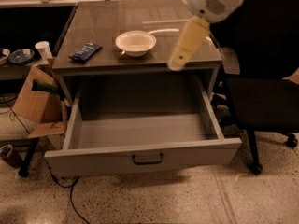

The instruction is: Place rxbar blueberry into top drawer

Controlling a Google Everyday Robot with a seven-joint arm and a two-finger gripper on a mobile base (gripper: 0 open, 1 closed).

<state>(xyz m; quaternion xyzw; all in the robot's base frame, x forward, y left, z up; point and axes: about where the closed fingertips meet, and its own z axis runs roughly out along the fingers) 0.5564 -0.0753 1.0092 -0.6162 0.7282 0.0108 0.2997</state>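
The rxbar blueberry is a small dark navy bar lying flat near the left edge of the cabinet top. The top drawer is pulled wide open below it, its inside bare, with a small dark handle at the centre of its front panel. My gripper hangs pale yellow from the white arm at the top right, over the right part of the cabinet top, to the right of the white bowl and far from the bar. It holds nothing that I can see.
A black office chair stands close on the right of the drawer. A cardboard box and a paper cup sit on the left. A cable runs over the speckled floor.
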